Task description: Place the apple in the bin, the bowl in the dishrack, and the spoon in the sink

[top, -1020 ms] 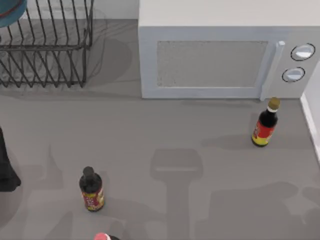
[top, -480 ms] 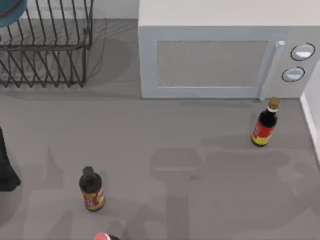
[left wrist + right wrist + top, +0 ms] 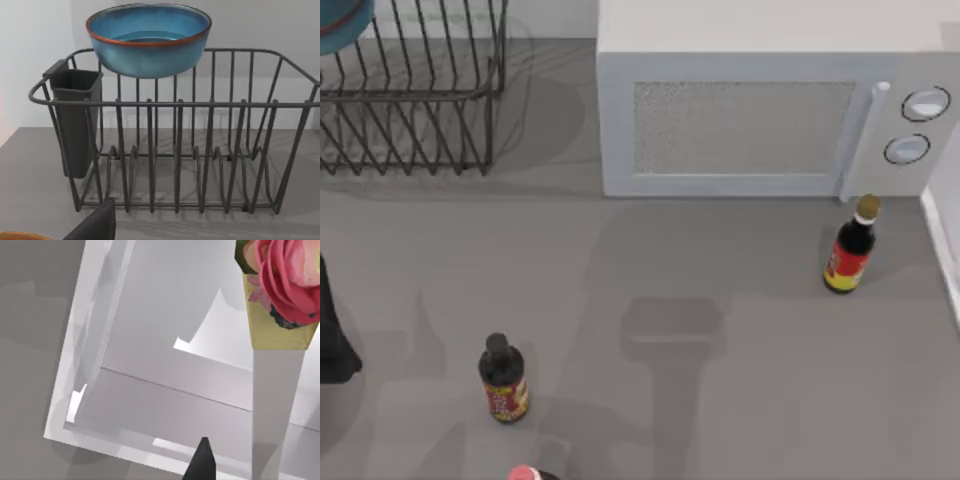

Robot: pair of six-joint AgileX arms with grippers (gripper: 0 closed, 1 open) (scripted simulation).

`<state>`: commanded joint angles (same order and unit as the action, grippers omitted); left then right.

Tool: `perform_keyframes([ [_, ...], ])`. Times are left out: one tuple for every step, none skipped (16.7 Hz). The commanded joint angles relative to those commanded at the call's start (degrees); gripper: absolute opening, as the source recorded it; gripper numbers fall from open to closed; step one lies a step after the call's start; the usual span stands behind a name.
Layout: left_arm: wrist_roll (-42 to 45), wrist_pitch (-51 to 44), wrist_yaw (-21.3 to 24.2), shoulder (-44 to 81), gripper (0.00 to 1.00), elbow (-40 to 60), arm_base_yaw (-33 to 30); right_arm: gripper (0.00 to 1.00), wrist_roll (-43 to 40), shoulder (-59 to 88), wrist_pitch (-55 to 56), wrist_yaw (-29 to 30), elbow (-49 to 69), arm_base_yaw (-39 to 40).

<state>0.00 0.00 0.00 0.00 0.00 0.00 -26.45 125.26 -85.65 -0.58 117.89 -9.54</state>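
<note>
The blue-teal bowl (image 3: 147, 40) with a reddish-brown rim rests upright on the back top rail of the dark wire dishrack (image 3: 200, 150). From above, the bowl (image 3: 340, 20) is in the far left corner over the dishrack (image 3: 415, 90). A dark part of my left gripper (image 3: 95, 227) sits low in front of the rack, well apart from the bowl. My left arm (image 3: 332, 340) is at the table's left edge. A dark tip of my right gripper (image 3: 200, 462) hangs over the white sink (image 3: 165, 390). The apple, the spoon and the bin are out of view.
A white microwave (image 3: 760, 110) stands at the back. Sauce bottles stand at front left (image 3: 503, 380) and right (image 3: 850, 250), with a pink-capped bottle (image 3: 525, 473) at the front edge. A dark utensil holder (image 3: 75, 120) hangs on the rack. A pink flower pot (image 3: 282, 295) stands by the sink.
Only shadows shift: the broad shadow on the right front of the counter has drawn away. Bottles, rack and bowl stay put.
</note>
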Motion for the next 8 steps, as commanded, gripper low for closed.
perform_keyframes([
  [0.0, 0.0, 0.0, 0.0, 1.0, 0.0, 0.0, 0.0, 0.2, 4.2, -1.8, 0.0, 6.3, 0.1],
  [0.0, 0.0, 0.0, 0.0, 1.0, 0.0, 0.0, 0.0, 0.4, 8.2, -3.4, 0.1, 12.3, 0.2],
  [0.0, 0.0, 0.0, 0.0, 1.0, 0.0, 0.0, 0.0, 0.6, 12.0, -4.9, 0.1, 18.0, 0.2],
  [0.0, 0.0, 0.0, 0.0, 1.0, 0.0, 0.0, 0.0, 0.8, 15.5, -6.3, 0.2, 23.3, 0.3],
  [0.0, 0.0, 0.0, 0.0, 1.0, 0.0, 0.0, 0.0, 1.0, 18.8, -7.5, 0.2, 28.2, 0.4],
  [0.0, 0.0, 0.0, 0.0, 1.0, 0.0, 0.0, 0.0, 1.2, 21.7, -8.6, 0.2, 32.7, 0.5],
  [0.0, 0.0, 0.0, 0.0, 1.0, 0.0, 0.0, 0.0, 1.4, 24.3, -9.4, 0.3, 36.7, 0.6],
  [0.0, 0.0, 0.0, 0.0, 1.0, 0.0, 0.0, 0.0, 1.6, 26.6, -10.1, 0.3, 40.1, 0.7],
])
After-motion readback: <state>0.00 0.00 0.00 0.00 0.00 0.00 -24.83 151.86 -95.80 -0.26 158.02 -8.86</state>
